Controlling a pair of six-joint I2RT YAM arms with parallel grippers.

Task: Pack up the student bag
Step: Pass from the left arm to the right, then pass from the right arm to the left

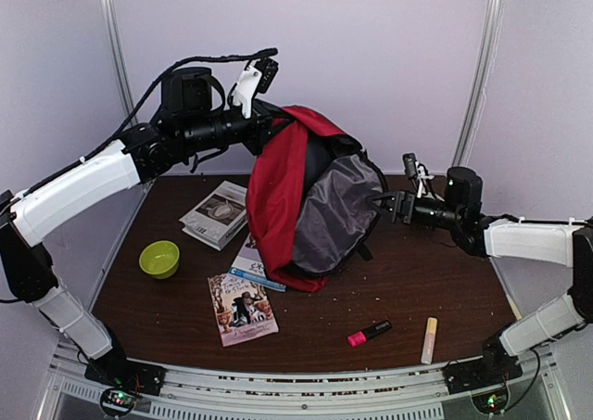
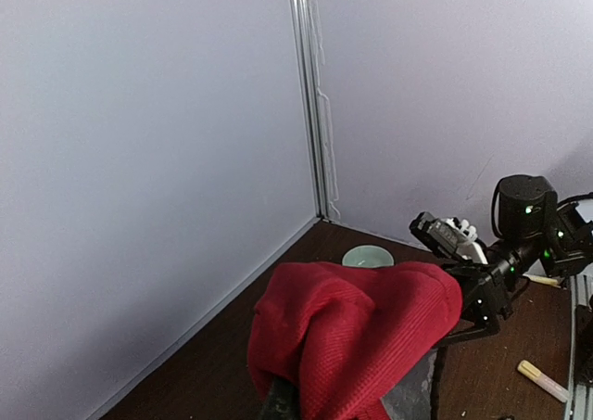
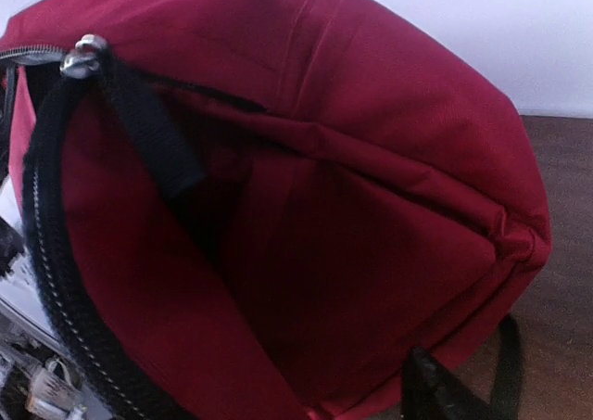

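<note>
The student bag, red with a grey outer panel, hangs lifted above the table's middle. My left gripper is shut on its top fabric and holds it up. In the left wrist view the red cloth drapes over the gripper, and only one finger shows. My right gripper is at the bag's right edge. In the right wrist view the bag fills the frame, with its black zipper. The right gripper stands open around fabric, with one finger visible.
On the table are a green bowl, a grey book, a blue-edged booklet partly under the bag and a picture book. A pink highlighter and a yellow marker lie at the front right. Walls stand close behind.
</note>
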